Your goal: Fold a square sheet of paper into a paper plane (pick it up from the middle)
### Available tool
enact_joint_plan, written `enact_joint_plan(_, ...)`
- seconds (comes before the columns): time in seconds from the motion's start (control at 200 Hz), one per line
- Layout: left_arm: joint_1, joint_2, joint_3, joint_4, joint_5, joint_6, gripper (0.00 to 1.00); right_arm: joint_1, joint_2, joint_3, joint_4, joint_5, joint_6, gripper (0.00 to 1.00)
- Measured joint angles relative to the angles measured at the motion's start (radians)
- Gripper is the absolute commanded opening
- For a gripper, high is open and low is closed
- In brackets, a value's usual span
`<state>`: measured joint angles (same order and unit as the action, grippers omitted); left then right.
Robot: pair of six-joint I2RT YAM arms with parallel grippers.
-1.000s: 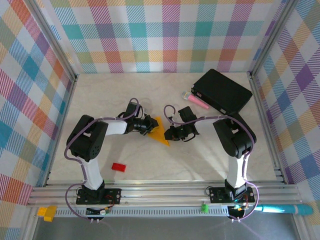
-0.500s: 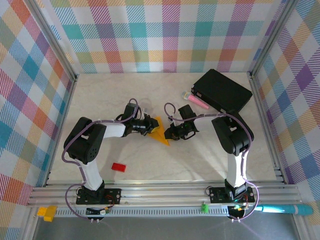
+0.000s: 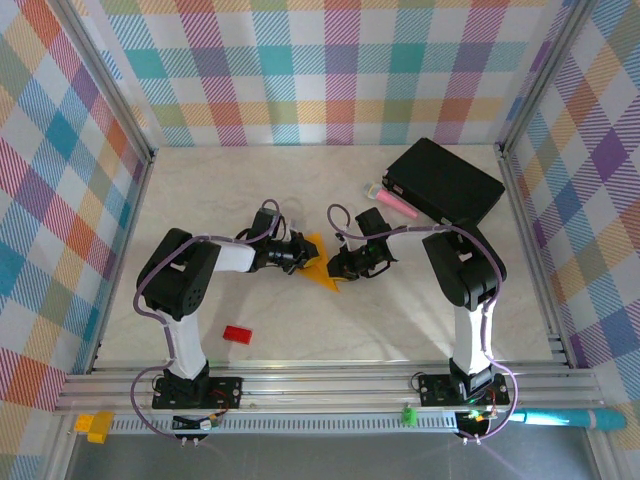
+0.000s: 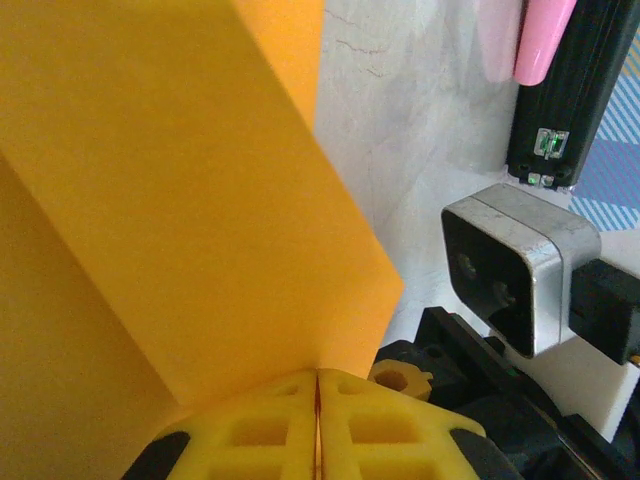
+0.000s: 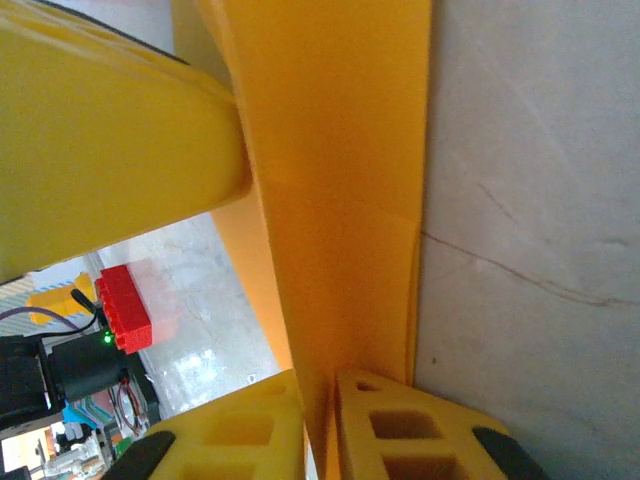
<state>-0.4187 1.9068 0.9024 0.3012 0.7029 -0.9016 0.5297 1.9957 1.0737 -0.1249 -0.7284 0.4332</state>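
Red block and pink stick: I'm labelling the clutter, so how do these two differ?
The red block is short and boxy; the pink stick is long and slim. The red block lies alone, near left; the pink stick lies far right, beside the black box. Both rest on the table.

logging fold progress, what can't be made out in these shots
- top view: the square sheet of paper is too small, and partly under the left gripper and right gripper, to read its creases
- left wrist view: the paper's outline runs off the top and left edges
- right wrist view: whether the right gripper pinches the paper or just straddles it; gap too tight
- left wrist view: pink stick cut by the top edge
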Motion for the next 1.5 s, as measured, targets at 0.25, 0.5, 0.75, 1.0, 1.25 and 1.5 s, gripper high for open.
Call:
enact_joint_plan(0.25,0.000,0.000,0.005,-0.034,-0.015,0.005,0.07,0.000,-0.007,-0.004,-0.010,-0.006,0.000,0.19)
enact_joint_plan(0.5,0.000,0.000,0.005,-0.040,-0.016,0.006,0.07,0.001,-0.045,-0.045,-0.057,-0.005,0.000,0.17)
enact_joint_plan(0.75,0.000,0.000,0.005,-0.045,-0.032,0.009,0.07,0.001,-0.047,-0.048,-0.073,-0.002,-0.002,0.15)
enact_joint_plan(1.0,0.000,0.000,0.005,-0.065,-0.042,0.009,0.06,0.001,-0.043,-0.045,-0.080,0.001,-0.003,0.15)
enact_joint_plan(1.25,0.000,0.000,0.005,-0.067,-0.042,0.009,0.06,0.001,-0.038,-0.035,-0.098,0.002,-0.004,0.14)
enact_joint_plan(1.5,0.001,0.000,0.005,-0.076,-0.050,0.009,0.06,0.000,-0.030,-0.023,-0.116,0.001,-0.003,0.13)
